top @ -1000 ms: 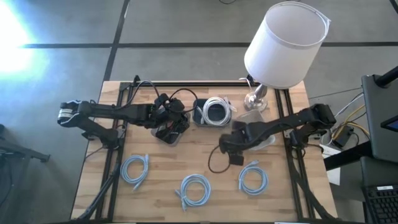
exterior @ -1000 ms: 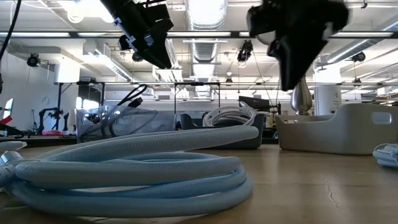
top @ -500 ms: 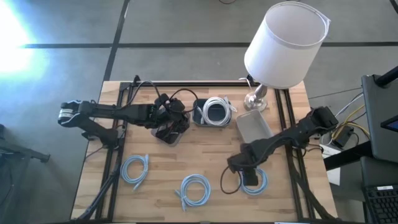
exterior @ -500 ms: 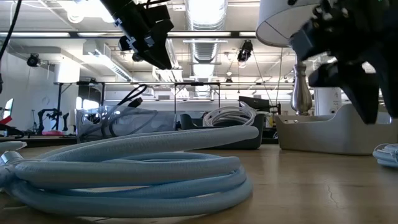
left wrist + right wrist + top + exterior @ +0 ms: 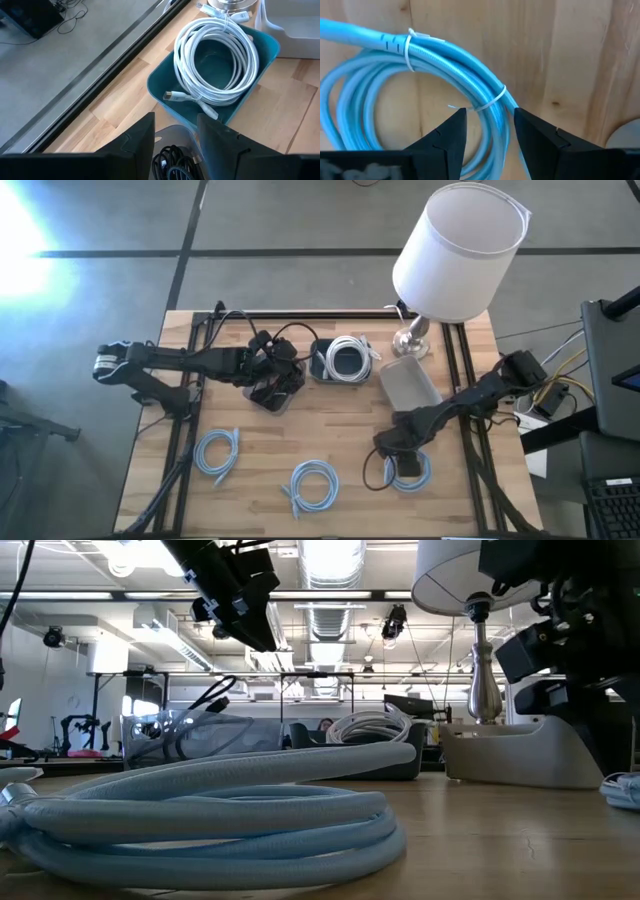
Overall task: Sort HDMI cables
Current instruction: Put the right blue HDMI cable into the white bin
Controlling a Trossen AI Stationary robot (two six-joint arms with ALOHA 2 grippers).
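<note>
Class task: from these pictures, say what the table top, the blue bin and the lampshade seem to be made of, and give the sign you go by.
Table top: wood, pale with a matt look; plank seams and grain show.
Blue bin: probably moulded plastic; smooth, even teal walls with rounded corners.
Lampshade: likely fabric or paper over a frame; plain matt white drum, too far off to tell which.

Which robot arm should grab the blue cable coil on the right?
The right one, probably. The right gripper hangs directly over that light-blue coil, jaws open; the left gripper is far off, above the clear bin.

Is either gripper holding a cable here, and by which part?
Neither. The right gripper is open over a light-blue coil; the left gripper is open above the black cables.
</note>
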